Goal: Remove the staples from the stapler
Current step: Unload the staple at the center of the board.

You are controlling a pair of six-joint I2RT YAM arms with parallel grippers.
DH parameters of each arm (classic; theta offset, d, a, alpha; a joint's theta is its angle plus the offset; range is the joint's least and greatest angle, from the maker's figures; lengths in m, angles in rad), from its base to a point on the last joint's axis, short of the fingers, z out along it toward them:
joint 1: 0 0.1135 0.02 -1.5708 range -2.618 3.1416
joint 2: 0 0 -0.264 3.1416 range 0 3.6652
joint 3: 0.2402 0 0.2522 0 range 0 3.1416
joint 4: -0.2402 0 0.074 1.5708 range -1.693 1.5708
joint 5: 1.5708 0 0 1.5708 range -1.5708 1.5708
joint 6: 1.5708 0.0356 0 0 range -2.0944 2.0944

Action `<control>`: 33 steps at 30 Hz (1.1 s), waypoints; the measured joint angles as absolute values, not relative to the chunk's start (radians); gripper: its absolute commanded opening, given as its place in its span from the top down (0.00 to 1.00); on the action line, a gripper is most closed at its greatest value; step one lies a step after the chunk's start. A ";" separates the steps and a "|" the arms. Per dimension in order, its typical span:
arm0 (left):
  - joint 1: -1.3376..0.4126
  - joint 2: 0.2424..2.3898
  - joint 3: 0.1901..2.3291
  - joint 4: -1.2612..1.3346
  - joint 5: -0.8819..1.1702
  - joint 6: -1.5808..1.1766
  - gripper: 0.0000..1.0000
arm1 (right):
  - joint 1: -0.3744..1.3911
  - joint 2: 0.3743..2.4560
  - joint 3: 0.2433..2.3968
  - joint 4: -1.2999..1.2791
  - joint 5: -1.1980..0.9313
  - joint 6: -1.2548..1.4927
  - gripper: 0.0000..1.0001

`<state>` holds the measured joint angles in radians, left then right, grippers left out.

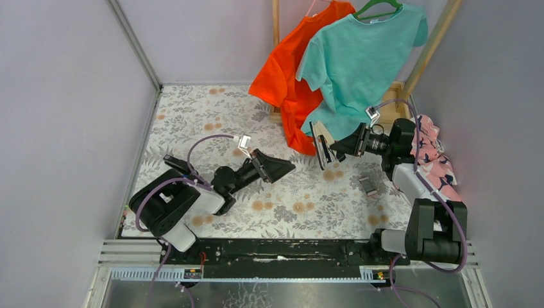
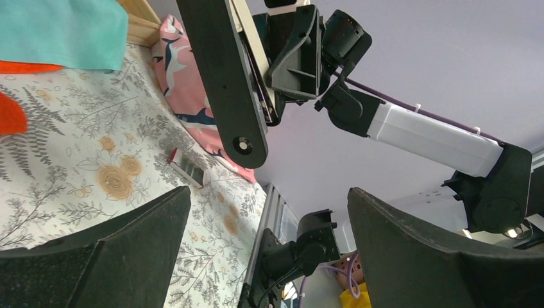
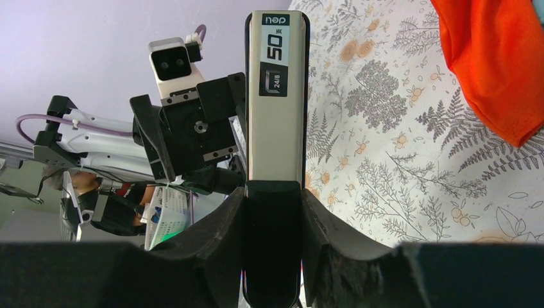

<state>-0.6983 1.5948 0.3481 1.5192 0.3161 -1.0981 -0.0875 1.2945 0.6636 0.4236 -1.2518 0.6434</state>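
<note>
Closest of all, in the right wrist view, are the two black fingers (image 3: 226, 221) of the right gripper (image 3: 272, 199). They are pinching the stapler (image 3: 276, 96) by its sides. The stapler sticks straight out toward 12 o'clock.

Count them: two arms, two grippers, one stapler. There are two shirts, an orange one (image 1: 282, 77) and a teal one (image 1: 362, 58). There is one pink cloth (image 1: 436, 163) with dark fish shapes and one small red-and-white thing (image 1: 367, 185). The staples are too small to make out.

From above, the stapler is held up off the table, just toward 2 o'clock from the middle. The left gripper (image 1: 279, 167) is near the middle with its fingers spread wide, holding nothing. The red-and-white thing lies at 4 o'clock. The pink cloth is piled at the 3 o'clock edge, and the shirts hang at 1 o'clock.

Only the right wrist view shows the stapler's silver top with "50" and "24/8" printed on it. Only the left wrist view shows its black side with a round pin near one end. Only the top view shows the hangers.

The table (image 1: 192, 115) has a white cover with grey ferns and orange-brown flowers. The walls (image 1: 64, 128) are plain pale purple.
</note>
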 measured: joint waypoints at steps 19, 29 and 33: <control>-0.819 1.810 0.580 1.529 0.265 -1.097 0.02 | -0.092 1.277 0.632 0.643 -1.305 0.813 1.00; -0.858 1.876 0.674 1.530 0.235 -1.068 0.09 | -0.092 1.263 0.630 0.673 -1.329 0.834 1.00; -0.859 1.898 0.708 1.533 0.235 -1.068 0.15 | -0.092 1.263 0.630 0.687 -1.330 0.839 1.00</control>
<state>-0.8589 1.8977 0.7078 1.5326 0.2348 -1.0676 -0.0917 1.2629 0.6304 0.6872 -1.3300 0.8391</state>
